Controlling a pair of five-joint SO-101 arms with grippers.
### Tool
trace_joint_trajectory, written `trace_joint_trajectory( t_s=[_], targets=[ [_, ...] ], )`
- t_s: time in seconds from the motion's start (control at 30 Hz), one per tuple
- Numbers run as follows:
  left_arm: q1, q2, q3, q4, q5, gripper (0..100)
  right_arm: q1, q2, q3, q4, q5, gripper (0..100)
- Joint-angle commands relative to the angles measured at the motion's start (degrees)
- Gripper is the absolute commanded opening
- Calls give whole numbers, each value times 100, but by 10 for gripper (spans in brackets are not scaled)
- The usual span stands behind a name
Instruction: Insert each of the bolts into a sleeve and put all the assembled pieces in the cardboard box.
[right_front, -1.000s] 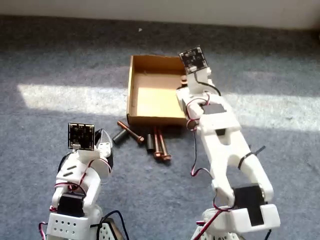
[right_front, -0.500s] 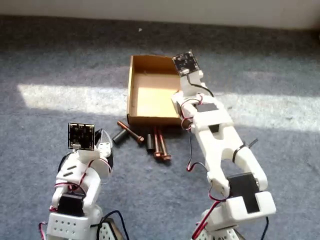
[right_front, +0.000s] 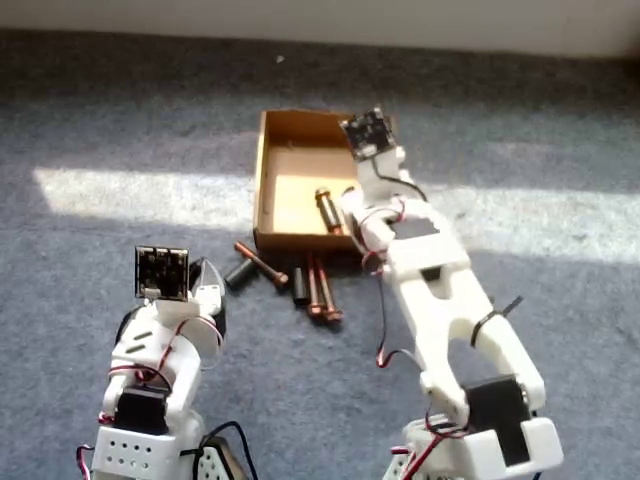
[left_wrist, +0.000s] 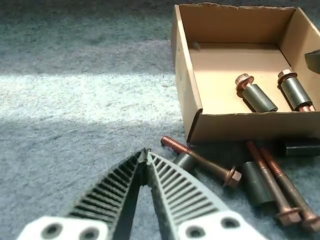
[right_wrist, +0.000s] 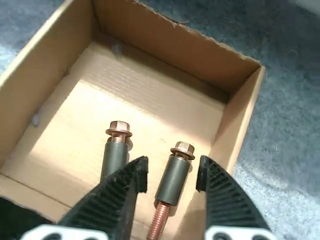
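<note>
straddling assembled piece (right_wrist: 172, 184) by cardboard box (right_wrist: 241, 125) wall, right claw (right_wrist: 172, 162) apart | left claw (left_wrist: 146, 153) together (over open carpet (left_wrist: 75, 125))

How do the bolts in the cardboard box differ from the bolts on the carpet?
The two boxed bolts each sit in a dark sleeve; the three carpet bolts are bare, loose sleeves beside them. The boxed bolts lie roughly parallel; one carpet bolt is angled away from its two neighbours. All are coppery with flanged heads.

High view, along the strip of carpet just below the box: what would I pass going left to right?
Left arm, dark sleeve, slanted bolt, black sleeve, two bolts side by side, right arm.
</note>
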Motion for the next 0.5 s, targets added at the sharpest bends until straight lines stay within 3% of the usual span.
trace_joint_trajectory(
  t_s=[0.0,0.1,0.37,0.47],
  targets=[
    [66,-22,119,26,-53,7,-295,-971,391,-127,9,149],
    [57,-22,119,26,-53,7,-541,-1631,804,31,9,149],
    [-585,-57,119,-9,-62,7,-1446,-2712,892,1886,-9,149],
    [-585,-57,119,-9,-62,7,-1640,-2721,884,1982,-624,149]
  ],
)
